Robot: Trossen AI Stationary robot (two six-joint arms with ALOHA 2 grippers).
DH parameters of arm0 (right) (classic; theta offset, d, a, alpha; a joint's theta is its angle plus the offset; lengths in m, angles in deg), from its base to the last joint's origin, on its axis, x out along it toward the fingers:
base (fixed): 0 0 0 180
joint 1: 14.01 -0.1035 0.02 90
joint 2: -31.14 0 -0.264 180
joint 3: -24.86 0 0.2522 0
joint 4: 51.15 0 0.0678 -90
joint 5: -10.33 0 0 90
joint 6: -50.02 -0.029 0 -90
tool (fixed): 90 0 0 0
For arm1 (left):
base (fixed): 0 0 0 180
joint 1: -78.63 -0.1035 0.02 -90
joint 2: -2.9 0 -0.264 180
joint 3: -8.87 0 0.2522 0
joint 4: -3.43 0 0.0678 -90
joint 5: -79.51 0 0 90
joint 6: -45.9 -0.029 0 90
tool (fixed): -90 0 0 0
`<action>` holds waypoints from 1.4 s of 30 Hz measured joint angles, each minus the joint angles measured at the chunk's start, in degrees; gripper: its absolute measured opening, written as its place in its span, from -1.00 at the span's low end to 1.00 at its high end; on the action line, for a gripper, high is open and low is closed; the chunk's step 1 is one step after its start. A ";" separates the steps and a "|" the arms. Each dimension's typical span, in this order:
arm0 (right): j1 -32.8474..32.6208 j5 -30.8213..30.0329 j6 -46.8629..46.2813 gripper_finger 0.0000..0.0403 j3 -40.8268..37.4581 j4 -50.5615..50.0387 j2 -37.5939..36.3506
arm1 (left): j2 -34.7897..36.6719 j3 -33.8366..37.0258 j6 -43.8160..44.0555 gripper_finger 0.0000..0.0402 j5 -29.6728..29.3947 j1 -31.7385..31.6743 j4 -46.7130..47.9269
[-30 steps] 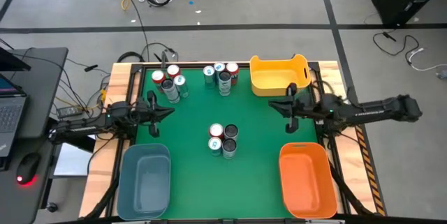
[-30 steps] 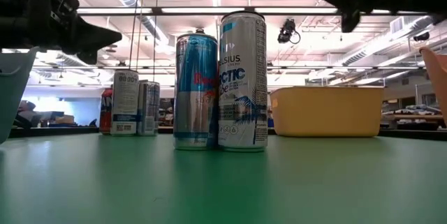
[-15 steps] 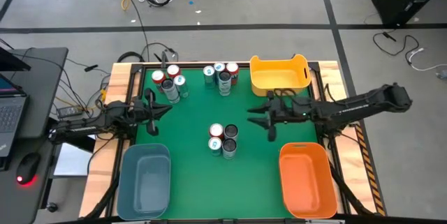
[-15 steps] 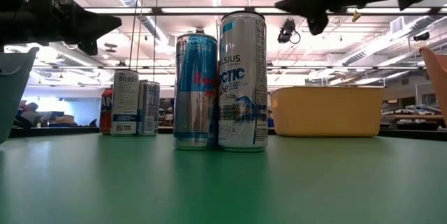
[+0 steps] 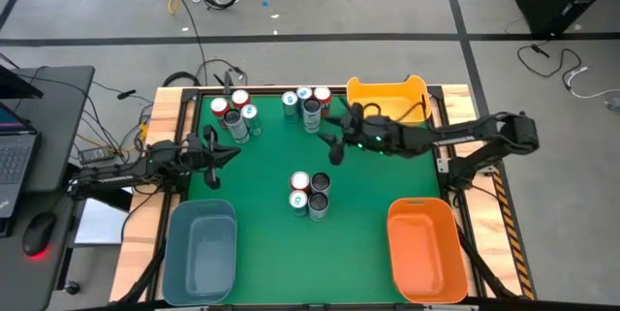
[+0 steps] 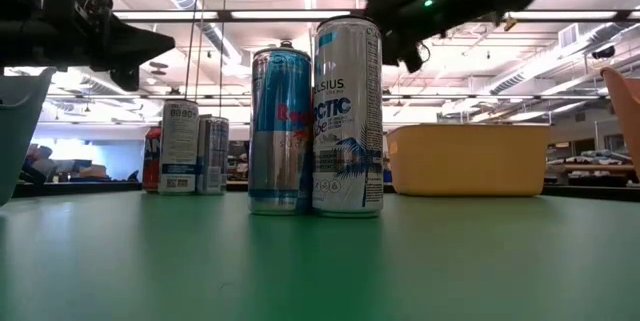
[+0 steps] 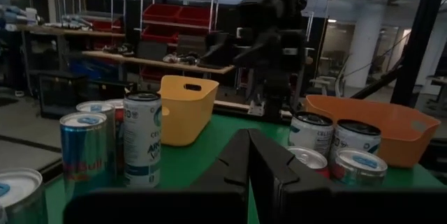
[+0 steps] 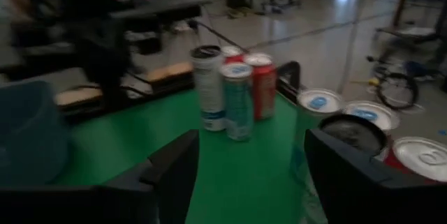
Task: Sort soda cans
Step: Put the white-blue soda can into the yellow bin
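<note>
Green table [image 5: 262, 171] bare between can clusters [image 5: 309, 194], right gripper [image 5: 331, 140] fingers apart midair, left gripper [image 5: 225, 148] fingers closed at edge

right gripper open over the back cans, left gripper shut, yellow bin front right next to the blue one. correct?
Not quite: the front-right bin is the orange bin, as the high view shows; the yellow bin sits at the back. The right gripper is open near the back cans, the left gripper shut.

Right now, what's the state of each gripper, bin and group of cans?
right gripper: open, empty, above the mat.
left gripper: shut, empty.
blue bin: empty.
orange bin: empty.
yellow bin: empty.
centre cans: upright, clustered.
back cans: upright.
</note>
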 joint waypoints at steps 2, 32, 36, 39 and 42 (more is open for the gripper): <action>1.38 0.32 0.58 0.35 2.44 -1.60 2.18 | 0.00 0.00 0.65 -0.95 0.00 0.00 0.01; 12.88 3.94 2.58 0.71 9.49 0.42 19.12 | -0.08 -0.01 0.58 -0.95 1.67 0.00 2.97; 12.86 4.11 3.32 0.61 9.49 0.74 19.10 | -0.53 0.01 0.51 -0.95 1.58 0.00 3.38; 12.86 4.15 4.09 0.50 9.49 1.51 19.05 | -0.72 0.01 -0.42 -0.95 1.53 0.00 3.53; 12.88 4.38 3.98 0.34 9.49 1.48 19.03 | -0.76 0.00 -0.97 -0.95 1.43 0.00 3.53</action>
